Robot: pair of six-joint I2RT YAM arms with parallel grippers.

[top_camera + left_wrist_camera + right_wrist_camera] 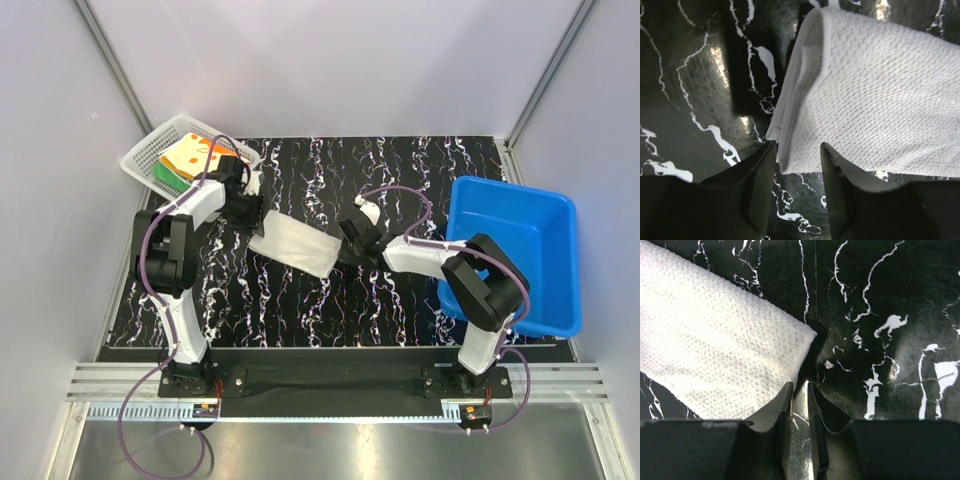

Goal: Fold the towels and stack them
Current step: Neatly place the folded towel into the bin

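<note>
Our left pincer (797, 150) stands spread at the left end of the white towel (880, 90), our right pincer (799, 386) barely parted at its right end.

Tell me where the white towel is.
In the top view, the white towel lies on the black table, left of centre, between the left pincer and the right pincer.

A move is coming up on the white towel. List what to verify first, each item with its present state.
1. White towel lies folded flat on the table: ok.
2. Left gripper open, towel corner loose between its fingers: ok.
3. Right gripper slightly open, towel edge outside its jaws: ok.
4. Folded layers lined up all round: cannot tell.
5. More towels waiting in the basket: ok.
</note>
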